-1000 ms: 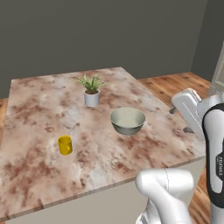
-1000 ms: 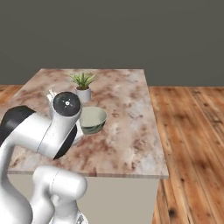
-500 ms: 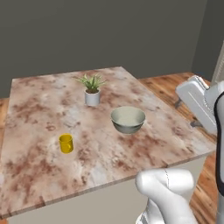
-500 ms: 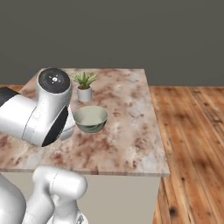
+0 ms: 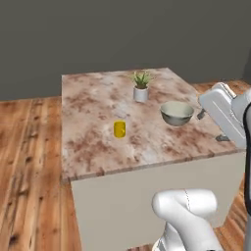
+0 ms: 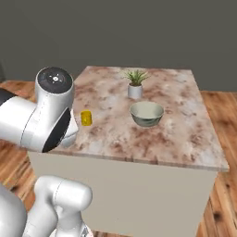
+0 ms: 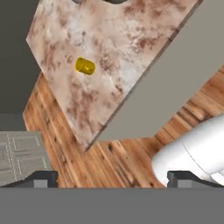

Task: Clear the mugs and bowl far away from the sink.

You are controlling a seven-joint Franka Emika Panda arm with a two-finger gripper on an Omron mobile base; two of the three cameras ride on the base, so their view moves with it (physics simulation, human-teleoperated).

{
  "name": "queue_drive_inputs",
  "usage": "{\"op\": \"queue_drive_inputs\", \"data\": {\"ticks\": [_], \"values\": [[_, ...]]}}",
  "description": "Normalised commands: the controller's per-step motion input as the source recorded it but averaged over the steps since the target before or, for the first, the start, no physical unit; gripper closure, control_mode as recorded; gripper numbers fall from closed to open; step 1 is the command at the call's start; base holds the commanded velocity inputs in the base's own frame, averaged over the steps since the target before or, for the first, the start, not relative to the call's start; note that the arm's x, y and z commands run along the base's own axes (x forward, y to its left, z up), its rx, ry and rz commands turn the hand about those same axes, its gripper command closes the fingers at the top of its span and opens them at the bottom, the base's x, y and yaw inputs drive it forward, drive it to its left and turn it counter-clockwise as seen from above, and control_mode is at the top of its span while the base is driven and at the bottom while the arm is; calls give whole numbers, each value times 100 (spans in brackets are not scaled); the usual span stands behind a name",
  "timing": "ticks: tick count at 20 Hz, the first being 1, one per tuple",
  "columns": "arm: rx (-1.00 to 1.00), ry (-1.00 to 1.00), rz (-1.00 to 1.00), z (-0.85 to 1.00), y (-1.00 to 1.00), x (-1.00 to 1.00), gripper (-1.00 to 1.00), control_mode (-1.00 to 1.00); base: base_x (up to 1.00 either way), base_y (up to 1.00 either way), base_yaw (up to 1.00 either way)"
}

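Well apart, yellow mug [image 7: 85, 66] lies beyond open gripper [image 7: 112, 178].

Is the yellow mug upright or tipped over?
Upright: the yellow mug stands on its base on the marble island top, left of the bowl.

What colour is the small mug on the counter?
Plain yellow; the mug shows best in the left base view.
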Motion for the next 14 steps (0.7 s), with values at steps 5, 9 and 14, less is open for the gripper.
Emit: {"op": "queue_drive_inputs", "data": {"ticks": [5,9,14], "values": [[0,0,0,0,0,0,-100,100,-7,56,94],[0,0,0,0,0,0,-100,100,0,10,100],[0,0,0,0,0,0,-100,100,0,0,100]]}}
